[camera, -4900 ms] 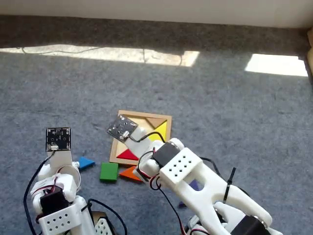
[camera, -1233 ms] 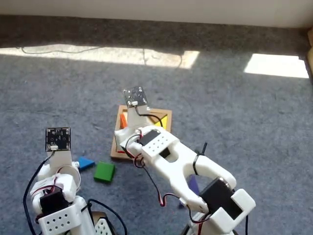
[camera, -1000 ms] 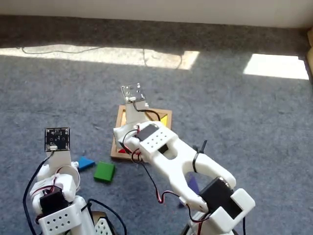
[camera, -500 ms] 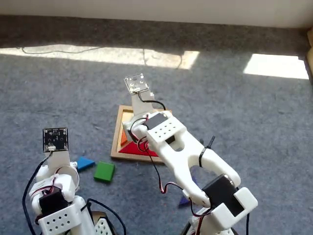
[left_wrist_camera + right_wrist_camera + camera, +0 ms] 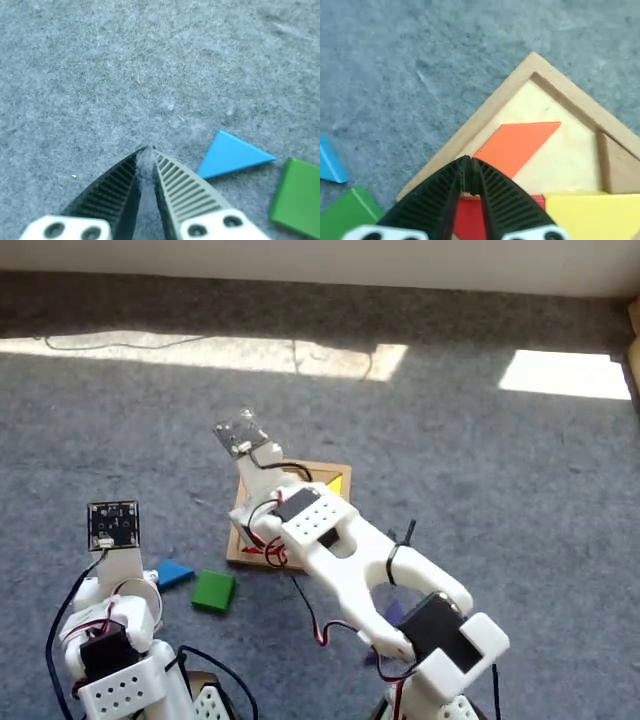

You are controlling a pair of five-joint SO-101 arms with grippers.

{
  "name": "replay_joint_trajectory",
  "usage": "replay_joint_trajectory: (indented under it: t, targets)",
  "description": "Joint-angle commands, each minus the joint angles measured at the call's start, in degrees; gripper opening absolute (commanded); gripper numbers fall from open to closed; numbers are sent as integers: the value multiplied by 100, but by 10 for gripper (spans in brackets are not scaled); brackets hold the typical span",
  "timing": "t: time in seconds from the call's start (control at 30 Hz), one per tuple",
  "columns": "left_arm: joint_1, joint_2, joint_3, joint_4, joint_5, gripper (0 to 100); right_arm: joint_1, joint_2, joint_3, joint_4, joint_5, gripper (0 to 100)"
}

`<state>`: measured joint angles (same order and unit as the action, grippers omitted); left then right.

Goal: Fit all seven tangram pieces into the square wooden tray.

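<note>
**Nudging the orange piece into its corner**

We see the right claw (image 5: pixel 470 162) pinched nearly closed with nothing in it. Its tips are over the inside of the wooden tray (image 5: pixel 490 107), right by the orange parallelogram (image 5: pixel 517 142). Our guess is that, closed like that, it works as a poker to slide the orange piece flush against the red piece (image 5: pixel 527 201). The yellow piece (image 5: pixel 590 215) and a brown triangle (image 5: pixel 620 165) sit inside the tray too.

Outside the tray, off the rim nearest the orange piece, the blue triangle (image 5: pixel 230 157) and green square (image 5: pixel 297 197) lie on the grey carpet. The left claw (image 5: pixel 149 150), also narrow and empty, hangs just beside the blue one, probably lined up for the next pick.

We can't make out any readable labels or writing on the tray or pieces.
</note>
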<state>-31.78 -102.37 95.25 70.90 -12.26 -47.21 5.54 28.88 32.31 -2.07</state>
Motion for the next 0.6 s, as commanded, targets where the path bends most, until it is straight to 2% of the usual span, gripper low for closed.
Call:
replay_joint_trajectory:
  t: [0.0,0.17,0.4,0.57]
  targets:
    - [-75,-198,-48,-105,-26,7,-57,268,-22,-92,53,5]
    - [-75,-198,-40,-105,-26,7,-101,136,13,-66,53,5]
    - [-57,-198,-40,-105,-26,7,-796,-585,488,127,79,5]
    - [-57,-198,-40,-105,-26,7,-954,-1077,778,145,475,5]
